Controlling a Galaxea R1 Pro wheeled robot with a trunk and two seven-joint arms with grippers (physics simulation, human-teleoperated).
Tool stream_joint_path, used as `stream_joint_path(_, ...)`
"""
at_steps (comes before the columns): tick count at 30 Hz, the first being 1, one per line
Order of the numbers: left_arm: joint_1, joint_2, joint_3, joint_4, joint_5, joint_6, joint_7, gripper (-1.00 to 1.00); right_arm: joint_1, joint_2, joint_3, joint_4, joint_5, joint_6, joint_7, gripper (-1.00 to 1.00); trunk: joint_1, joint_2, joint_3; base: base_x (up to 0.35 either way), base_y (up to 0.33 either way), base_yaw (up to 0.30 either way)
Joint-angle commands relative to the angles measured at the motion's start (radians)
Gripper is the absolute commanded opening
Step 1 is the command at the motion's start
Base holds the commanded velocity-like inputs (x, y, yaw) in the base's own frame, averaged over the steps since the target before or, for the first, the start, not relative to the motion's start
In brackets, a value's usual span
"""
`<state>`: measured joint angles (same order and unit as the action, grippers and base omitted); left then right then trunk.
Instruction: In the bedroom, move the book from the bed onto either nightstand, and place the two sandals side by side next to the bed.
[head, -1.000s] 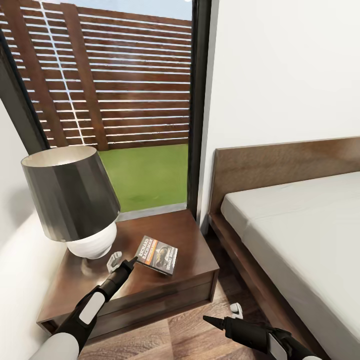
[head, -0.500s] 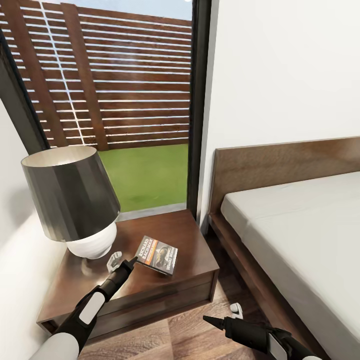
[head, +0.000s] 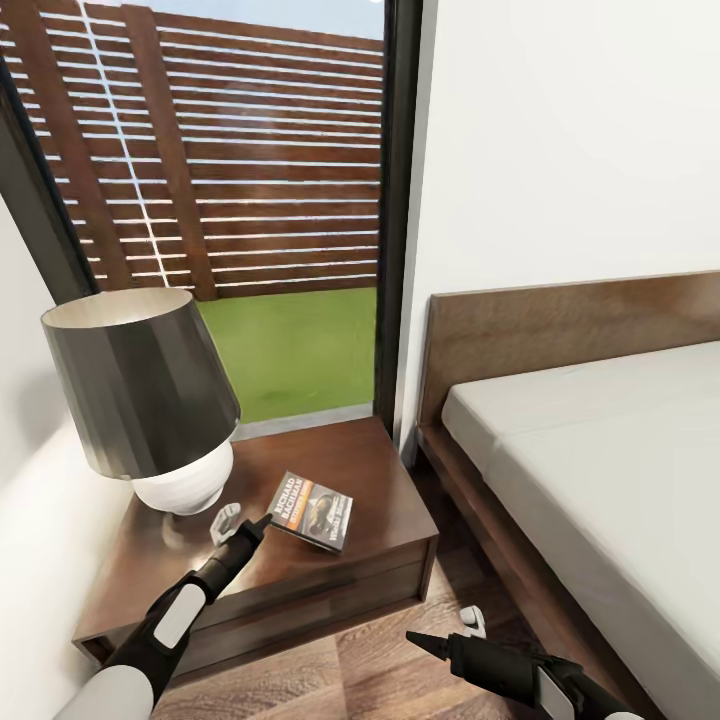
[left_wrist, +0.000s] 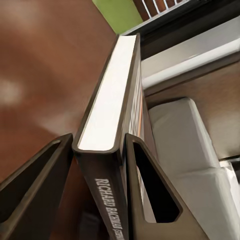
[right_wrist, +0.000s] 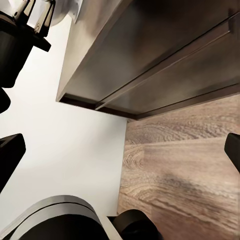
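Observation:
The book (head: 315, 510) lies flat on the left nightstand (head: 380, 470), dark cover up, white band with lettering toward the lamp. My left gripper (head: 245, 520) holds the book's near-left corner. In the left wrist view the book's spine and white page edge (left_wrist: 107, 105) stand between its two dark fingers (left_wrist: 150, 190). My right gripper (head: 440, 630) hangs open low over the wood floor in front of the nightstand, holding nothing. The bed (head: 600, 470) with its pale grey mattress fills the right. The sandals are out of view.
A lamp (head: 140, 390) with a dark shade and white base stands on the nightstand's back left, close to my left arm. A tall dark-framed window (head: 395, 200) rises behind. A narrow strip of floor (head: 450, 570) separates nightstand and bed. The right wrist view has the nightstand's drawer front (right_wrist: 165, 65).
The whole picture has shifted very slightly, so the camera moved a touch. The book and both grippers keep their places.

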<state>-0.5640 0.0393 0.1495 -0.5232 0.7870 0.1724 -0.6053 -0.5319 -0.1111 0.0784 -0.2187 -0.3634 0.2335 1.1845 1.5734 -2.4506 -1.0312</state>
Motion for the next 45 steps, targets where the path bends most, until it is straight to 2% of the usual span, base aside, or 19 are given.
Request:
stream_joint_path(1, -0.001, 0.0, 0.002, 0.001, 0.01, 0.009, -0.004, -1.0, 0.0, -0.001, 0.008, -0.001, -0.01, 0.009, 0.001, 1.0, 0.0, 0.0, -0.001, 0.0, 0.0, 0.0)
stream_joint_path(22, -0.001, 0.002, 0.004, 0.002, 0.014, -0.002, -0.003, -1.0, 0.0, -0.001, 0.009, -0.001, -0.01, 0.009, 0.001, 1.0, 0.0, 0.0, -0.001, 0.0, 0.0, 0.0)
stream_joint_path(39, -0.001, 0.002, 0.004, 0.002, 0.014, -0.001, 0.022, -1.0, 0.0, 0.0, 0.009, -0.001, -0.011, 0.01, 0.001, 1.0, 0.0, 0.0, -0.001, 0.0, 0.0, 0.0)
stream_joint_path(40, -0.001, 0.002, 0.004, 0.002, 0.014, -0.001, 0.024, 1.0, 0.0, 0.0, 0.009, -0.001, -0.011, 0.01, 0.001, 1.0, 0.0, 0.0, -0.001, 0.0, 0.0, 0.0)
stream_joint_path(45, -0.001, 0.002, 0.004, 0.002, 0.014, -0.001, 0.029, 1.0, 0.0, -0.001, 0.009, -0.001, -0.01, 0.01, 0.001, 1.0, 0.0, 0.0, -0.001, 0.0, 0.0, 0.0)
